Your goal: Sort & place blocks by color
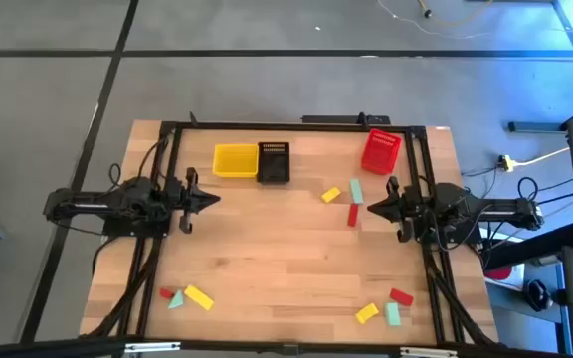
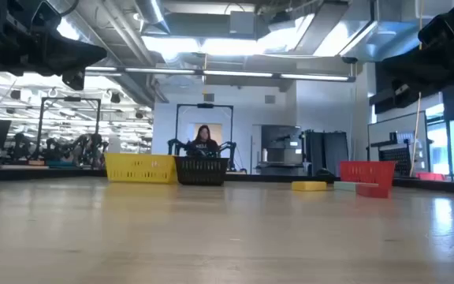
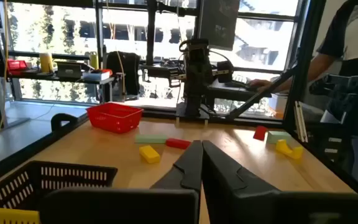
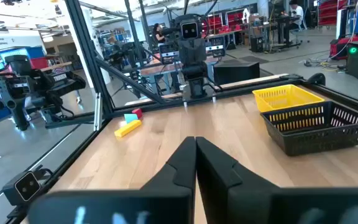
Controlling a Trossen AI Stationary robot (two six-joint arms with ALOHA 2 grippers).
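Three clusters of small blocks lie flat on the wooden table. Mid-right are a yellow block (image 1: 331, 195), a teal block (image 1: 356, 190) and a red block (image 1: 352, 214). Near left are a red block (image 1: 166, 293), a teal triangle (image 1: 176, 300) and a yellow bar (image 1: 199, 297). Near right are a yellow block (image 1: 367, 313), a teal block (image 1: 393, 314) and a red block (image 1: 401, 296). My left gripper (image 1: 215, 199) (image 3: 197, 146) hovers shut at the table's left, pointing right. My right gripper (image 1: 369, 206) (image 4: 195, 142) hovers shut at the right, just beside the mid-right cluster, pointing left. Neither holds anything.
A yellow basket (image 1: 235, 160) and a black basket (image 1: 274, 162) stand side by side at the far middle, and a red basket (image 1: 381, 151) stands at the far right. Black frame rails (image 1: 147, 268) run along the table's sides. Bare wood (image 1: 286, 249) spans the middle.
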